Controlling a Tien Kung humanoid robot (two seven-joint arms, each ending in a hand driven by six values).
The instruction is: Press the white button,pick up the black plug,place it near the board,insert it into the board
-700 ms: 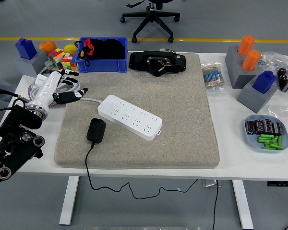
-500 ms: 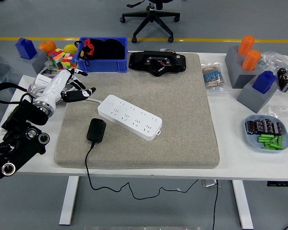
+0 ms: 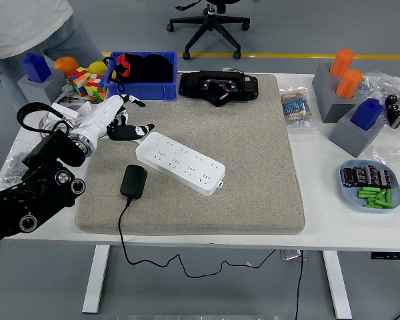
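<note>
A white power strip lies slantwise on the grey mat; its white button end is at the upper left. A black plug rests on the mat just below the strip's left end, its cord running off the front edge. My left hand hovers over the mat's upper left corner, fingers curled and holding nothing, close to the strip's left end without touching it. My right hand does not show.
A blue bin and a black device stand at the back. Cubes, an orange ball and a blue block sit at the back left. Grey blocks with orange and blue caps and a tray of batteries occupy the right. A person stands at the far left.
My left arm has swung right and forward, carrying the hand from the table's left edge to just beside the strip's left end. A person has come into view at the top left.
</note>
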